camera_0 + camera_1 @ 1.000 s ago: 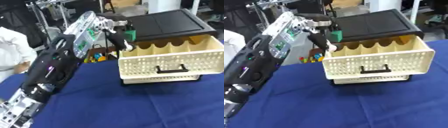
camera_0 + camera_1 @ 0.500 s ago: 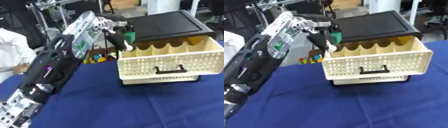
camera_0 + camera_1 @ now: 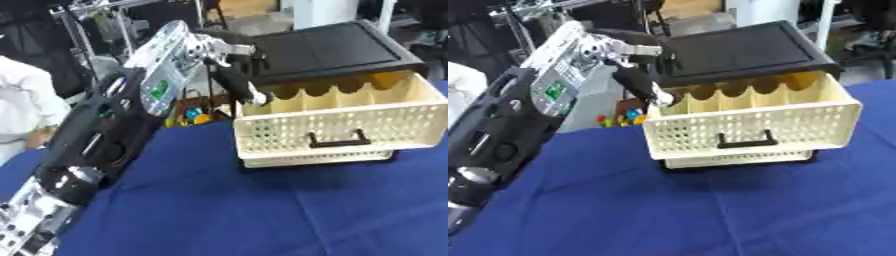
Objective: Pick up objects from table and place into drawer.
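One left hand (image 3: 234, 75) (grip unclear) hovers at one pulled-out drawer's (image 3: 337, 122) left corner.

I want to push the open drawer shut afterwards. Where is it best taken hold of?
Probably the black handle centred on the cream drawer front, approached from the near side: it stands proud as a bar with a gap behind, and faces the robot.
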Controlling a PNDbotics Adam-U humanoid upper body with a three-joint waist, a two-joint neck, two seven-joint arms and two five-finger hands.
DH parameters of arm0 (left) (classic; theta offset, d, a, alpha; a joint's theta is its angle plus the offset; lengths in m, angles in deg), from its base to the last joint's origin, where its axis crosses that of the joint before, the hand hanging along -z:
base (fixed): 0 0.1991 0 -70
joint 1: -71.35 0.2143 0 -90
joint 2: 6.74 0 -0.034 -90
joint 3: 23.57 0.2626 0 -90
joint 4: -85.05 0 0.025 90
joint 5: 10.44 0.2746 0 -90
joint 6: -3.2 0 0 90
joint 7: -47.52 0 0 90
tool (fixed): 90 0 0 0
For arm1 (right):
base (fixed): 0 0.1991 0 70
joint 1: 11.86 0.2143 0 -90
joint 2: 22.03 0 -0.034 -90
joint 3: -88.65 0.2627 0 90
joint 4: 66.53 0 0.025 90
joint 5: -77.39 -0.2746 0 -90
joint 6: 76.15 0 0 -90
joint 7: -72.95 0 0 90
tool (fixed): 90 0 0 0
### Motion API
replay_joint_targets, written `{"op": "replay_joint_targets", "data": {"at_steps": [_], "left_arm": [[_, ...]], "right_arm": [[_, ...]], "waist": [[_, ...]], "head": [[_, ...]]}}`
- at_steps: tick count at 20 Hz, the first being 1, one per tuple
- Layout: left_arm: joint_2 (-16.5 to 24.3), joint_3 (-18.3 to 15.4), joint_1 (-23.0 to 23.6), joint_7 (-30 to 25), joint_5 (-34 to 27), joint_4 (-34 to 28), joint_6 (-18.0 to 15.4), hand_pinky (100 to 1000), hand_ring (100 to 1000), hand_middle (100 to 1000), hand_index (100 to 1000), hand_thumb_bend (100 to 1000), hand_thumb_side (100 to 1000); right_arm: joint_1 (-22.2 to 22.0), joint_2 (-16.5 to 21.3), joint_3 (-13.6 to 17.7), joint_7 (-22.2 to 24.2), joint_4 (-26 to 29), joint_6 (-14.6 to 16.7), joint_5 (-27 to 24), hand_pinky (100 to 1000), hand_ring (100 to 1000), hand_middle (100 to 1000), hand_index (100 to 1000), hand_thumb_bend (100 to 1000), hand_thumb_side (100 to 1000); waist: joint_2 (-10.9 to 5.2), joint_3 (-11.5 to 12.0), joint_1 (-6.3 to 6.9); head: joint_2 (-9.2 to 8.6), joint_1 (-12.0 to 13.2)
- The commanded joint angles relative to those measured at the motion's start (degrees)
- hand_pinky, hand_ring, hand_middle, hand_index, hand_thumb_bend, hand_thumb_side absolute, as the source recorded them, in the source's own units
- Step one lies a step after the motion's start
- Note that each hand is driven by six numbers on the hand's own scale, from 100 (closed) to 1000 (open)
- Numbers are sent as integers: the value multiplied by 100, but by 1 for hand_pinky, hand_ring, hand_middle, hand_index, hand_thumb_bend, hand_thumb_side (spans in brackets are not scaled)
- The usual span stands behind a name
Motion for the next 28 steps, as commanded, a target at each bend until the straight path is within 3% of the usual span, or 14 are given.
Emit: {"op": "replay_joint_targets", "data": {"at_steps": [1,3,4,5,6,7,9,13,16,18,23,28], "left_arm": [[96,-24,-96,-10,-54,-140,33,711,848,782,933,315,498],[113,-95,-110,115,-10,-245,60,744,861,791,942,341,517],[151,-123,-153,196,45,-336,46,804,895,835,976,418,610],[211,-208,-239,281,117,-454,4,823,913,857,992,560,703],[284,-327,-359,370,200,-589,-5,810,908,851,994,652,750],[360,-457,-490,459,285,-728,34,806,914,857,1000,667,746],[454,-729,-625,631,455,-1005,171,811,911,850,999,643,796],[481,-1229,-482,979,802,-1569,278,783,884,827,996,585,804],[475,-1222,-317,1235,1058,-1985,400,783,884,827,996,585,804],[470,-1269,-300,1401,1134,-2255,550,737,854,802,987,584,772],[551,-1754,-137,1821,834,-2939,919,706,833,783,986,577,800],[744,-2416,428,2255,407,-3643,1340,669,809,759,988,562,864]], "right_arm": [[57,57,44,-40,85,24,-42,334,482,446,717,137,741],[43,54,40,-40,85,18,-43,334,482,446,717,136,741],[30,56,40,-40,85,15,-42,335,483,448,716,135,741],[8,57,41,-40,85,10,-42,335,482,447,716,136,742],[-15,56,45,-40,85,4,-42,335,483,447,716,135,742],[-30,55,50,-40,85,0,-41,335,483,448,716,135,742],[-49,57,59,-40,85,-4,-37,335,483,448,716,135,743],[-81,75,76,-40,85,-8,-31,336,484,450,716,134,743],[-88,82,77,-40,85,-8,-29,336,484,450,716,134,743],[-99,85,88,-40,85,-9,-30,338,488,454,716,132,743],[-99,110,110,-40,85,-2,-28,341,493,458,715,131,746],[-113,278,46,-40,85,-47,35,364,504,467,722,134,765]], "waist": [[-140,10,-88],[-159,18,-92],[-179,30,-96],[-206,46,-107],[-227,64,-118],[-240,82,-127],[-257,107,-134],[-297,131,-143],[-306,140,-143],[-334,170,-174],[-363,248,-249],[-373,372,-339]], "head": [[34,-5],[43,-8],[59,-8],[83,-15],[110,-23],[133,-23],[171,-28],[249,-39],[275,-41],[376,-46],[500,-143],[644,-328]]}}
